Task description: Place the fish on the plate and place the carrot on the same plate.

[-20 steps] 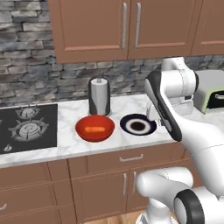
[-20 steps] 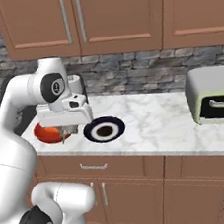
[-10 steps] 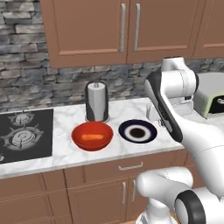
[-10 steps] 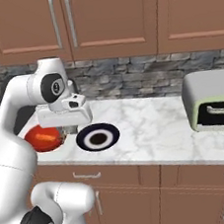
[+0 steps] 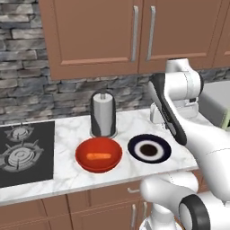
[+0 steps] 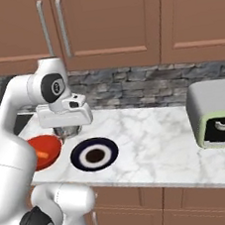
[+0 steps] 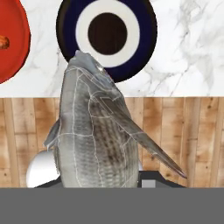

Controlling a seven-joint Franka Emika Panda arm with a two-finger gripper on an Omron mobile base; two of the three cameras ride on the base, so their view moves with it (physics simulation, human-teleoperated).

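Step 1: fish carry.
Gripper holds fish (image 7: 96, 131); plate (image 7: 107, 37) at 12 o'clock (carrot (image 5: 99, 156) waits in bowl (image 5: 98, 154)); next, lower and release.

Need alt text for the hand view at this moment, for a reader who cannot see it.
A grey scaly fish rises large from the bottom, its tip overlapping the near rim of the navy-and-white plate on the marble counter. A red bowl holding the carrot sits at the left edge.

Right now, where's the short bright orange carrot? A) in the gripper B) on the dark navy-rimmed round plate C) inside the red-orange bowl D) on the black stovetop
C: the carrot lies inside the red-orange bowl, left of the empty plate; the gripper carries the grey fish.
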